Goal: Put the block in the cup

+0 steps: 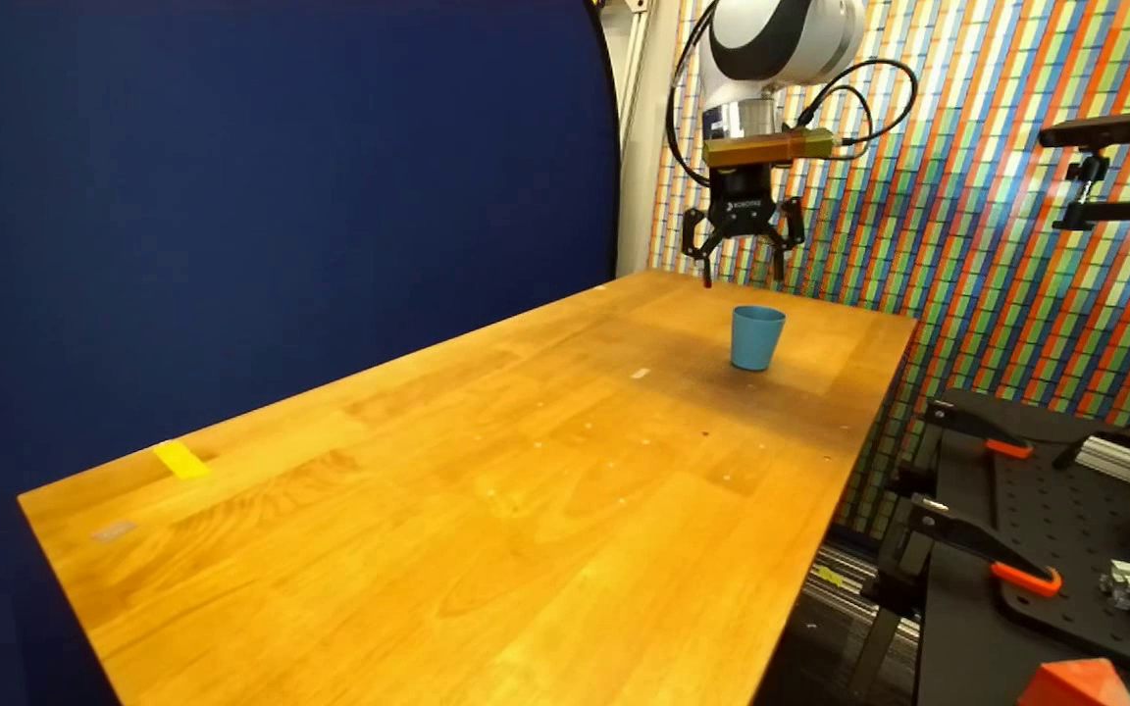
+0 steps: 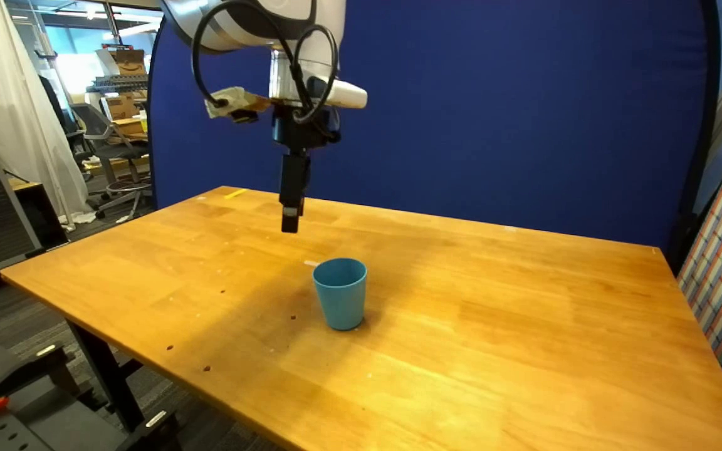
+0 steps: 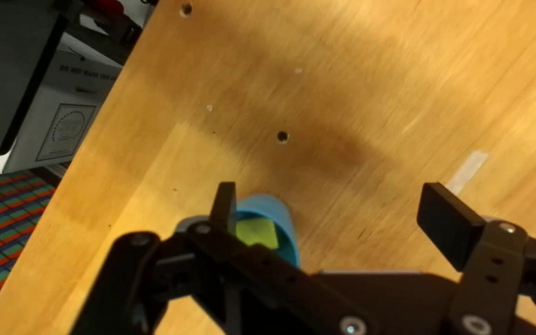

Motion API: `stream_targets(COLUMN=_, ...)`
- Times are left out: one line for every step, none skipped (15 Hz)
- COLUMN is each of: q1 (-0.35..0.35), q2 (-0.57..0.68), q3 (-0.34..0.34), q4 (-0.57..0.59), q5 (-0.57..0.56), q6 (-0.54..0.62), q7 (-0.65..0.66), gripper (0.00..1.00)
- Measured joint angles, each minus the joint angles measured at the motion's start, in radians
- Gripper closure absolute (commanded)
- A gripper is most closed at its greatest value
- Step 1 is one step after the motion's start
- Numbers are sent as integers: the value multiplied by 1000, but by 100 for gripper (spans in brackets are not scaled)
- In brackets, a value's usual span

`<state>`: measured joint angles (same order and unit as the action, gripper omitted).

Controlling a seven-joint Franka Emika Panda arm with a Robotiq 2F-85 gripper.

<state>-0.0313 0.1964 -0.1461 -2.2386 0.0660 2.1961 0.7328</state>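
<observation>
A blue cup stands upright on the wooden table in both exterior views (image 1: 755,343) (image 2: 343,305). In the wrist view the cup (image 3: 275,208) is partly hidden behind one finger. A yellow-green block (image 3: 257,232) lies inside the cup in the wrist view. The cup's wall hides the block in both exterior views. My gripper is open and empty, with its fingers wide apart, in the wrist view (image 3: 331,204). In the exterior views the gripper (image 1: 744,278) (image 2: 291,220) hangs above the table, higher than the cup's rim and apart from it.
The wooden table (image 1: 447,510) has a yellow tape strip (image 1: 180,459) at its far corner and a small white tape piece (image 3: 467,171) near the cup. A black side table with clamps (image 1: 977,559) stands beside it. A blue backdrop (image 2: 524,125) rises behind one edge.
</observation>
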Motion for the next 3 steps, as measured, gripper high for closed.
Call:
stream_targets(q1=21, q2=-14, q3=24, q4=9, q5=-11, q6=-34, q7=-1, gripper=0)
stream_targets(q1=40, q2=-27, q3=48, q4=23, q5=-16, q6=-65, q7=-9, gripper=0)
stream_targets(q1=55, q2=-37, q3=65, q4=37, q5=-18, q6=-88, q7=-11, gripper=0)
